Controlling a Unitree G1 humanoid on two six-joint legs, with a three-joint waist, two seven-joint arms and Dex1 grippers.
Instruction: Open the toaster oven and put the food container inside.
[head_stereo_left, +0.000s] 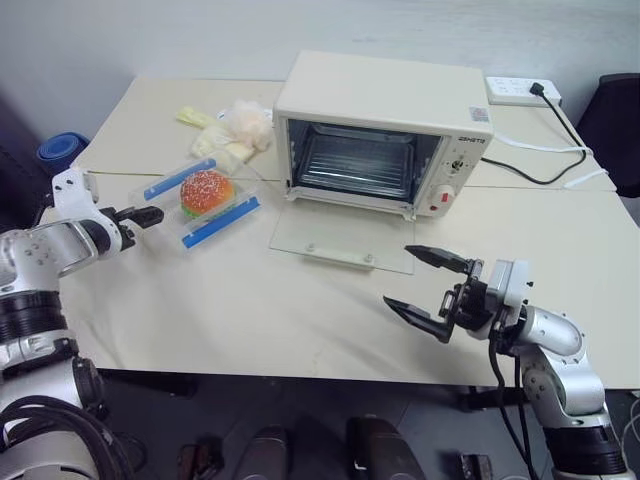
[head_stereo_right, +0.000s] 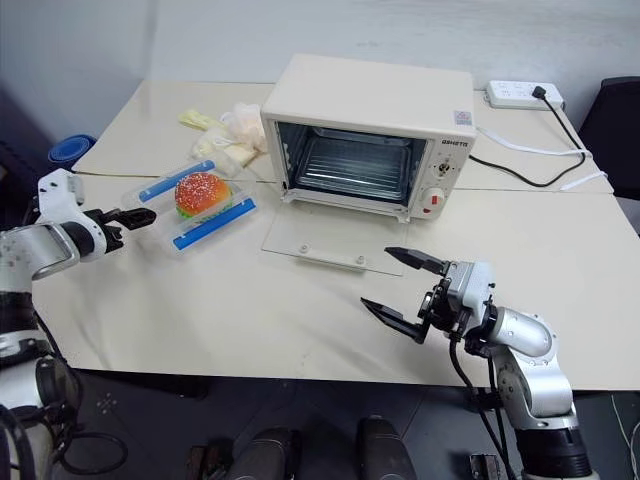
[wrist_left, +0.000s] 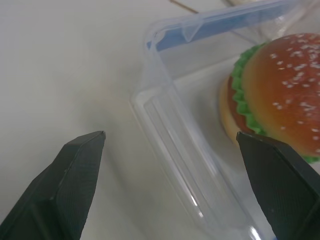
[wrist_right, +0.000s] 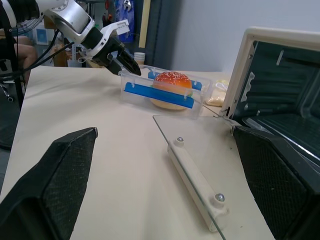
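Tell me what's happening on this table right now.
A robot is partway through putting a burger box into a toaster oven. The oven's glass door already lies open, flat on the table. The left hand is open at the near end of the clear food container, its fingers on either side of a corner, not gripping yet. The right hand hovers open in front of the oven door.
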